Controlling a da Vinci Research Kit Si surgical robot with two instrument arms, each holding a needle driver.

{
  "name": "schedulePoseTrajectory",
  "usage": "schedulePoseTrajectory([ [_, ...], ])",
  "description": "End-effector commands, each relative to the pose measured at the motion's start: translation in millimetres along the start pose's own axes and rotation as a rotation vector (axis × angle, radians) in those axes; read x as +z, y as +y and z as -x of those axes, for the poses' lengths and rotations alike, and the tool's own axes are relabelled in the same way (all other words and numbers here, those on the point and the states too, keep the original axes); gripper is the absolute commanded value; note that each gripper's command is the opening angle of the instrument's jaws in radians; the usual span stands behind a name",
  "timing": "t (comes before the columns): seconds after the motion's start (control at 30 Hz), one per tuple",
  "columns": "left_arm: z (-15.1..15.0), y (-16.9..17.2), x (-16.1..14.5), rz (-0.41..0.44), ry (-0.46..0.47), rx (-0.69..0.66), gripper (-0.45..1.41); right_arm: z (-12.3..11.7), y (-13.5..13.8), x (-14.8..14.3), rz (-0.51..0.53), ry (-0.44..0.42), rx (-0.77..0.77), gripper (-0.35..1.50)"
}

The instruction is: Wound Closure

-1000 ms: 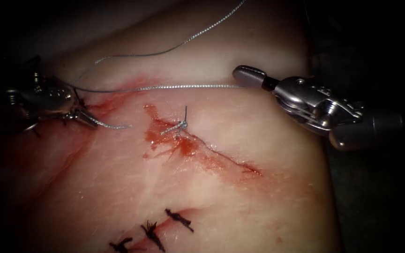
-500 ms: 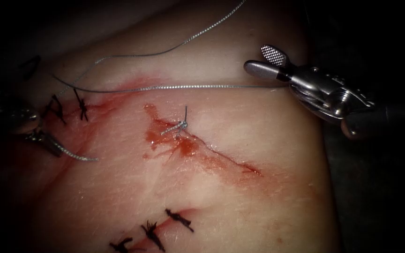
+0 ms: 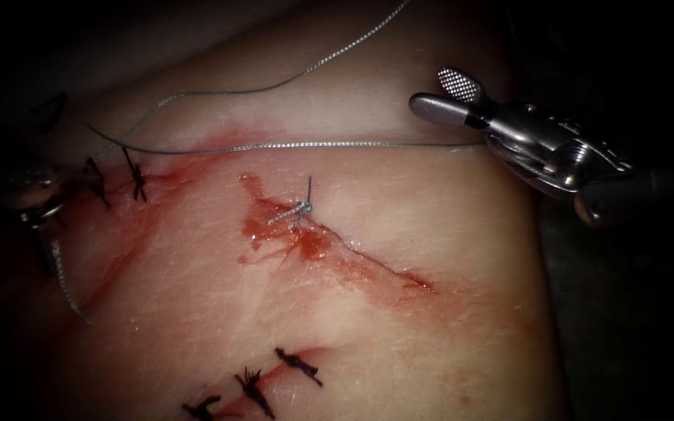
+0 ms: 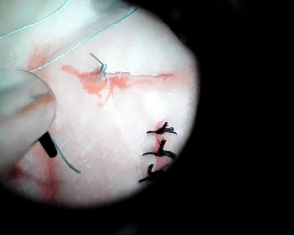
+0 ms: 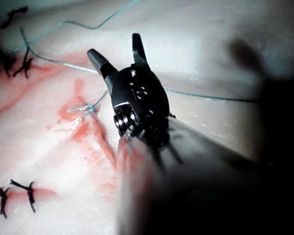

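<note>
Right hand (image 3: 450,93): now open, empty, thread (image 3: 313,143) released. Left hand (image 3: 40,226): withdrawn leftward, gripping cut thread end (image 3: 64,281). Knot (image 3: 302,207) tied at cut (image 3: 368,257).

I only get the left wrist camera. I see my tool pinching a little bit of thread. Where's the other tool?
Observer: The right tool is up to the right of the cut, over the tissue's far edge.
Operator: Is it holding something?
Observer: No. Its jaws are open and hold nothing. The long thread runs just below them.
Operator: And where's mine from up there?
Observer: Your left tool is far left of the cut, shut on the cut end of thread, beside more dark stitches.
</note>
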Motion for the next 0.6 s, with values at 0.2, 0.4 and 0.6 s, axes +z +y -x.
schedulePoseTrajectory([
  [0.2,0.0,-0.8,2.8,-0.048,-0.025,0.199,1.30,-0.1,-0.6,0.6,-0.005,0.009,0.007,1.21],
  [0.4,-3.3,-0.2,5.3,-0.097,-0.040,0.326,1.33,-0.2,-0.8,0.5,-0.008,0.014,0.010,1.23],
  [0.6,-5.4,0.5,8.0,-0.026,-0.048,0.387,1.40,-0.2,-0.9,0.5,-0.008,0.014,0.010,1.23],
])
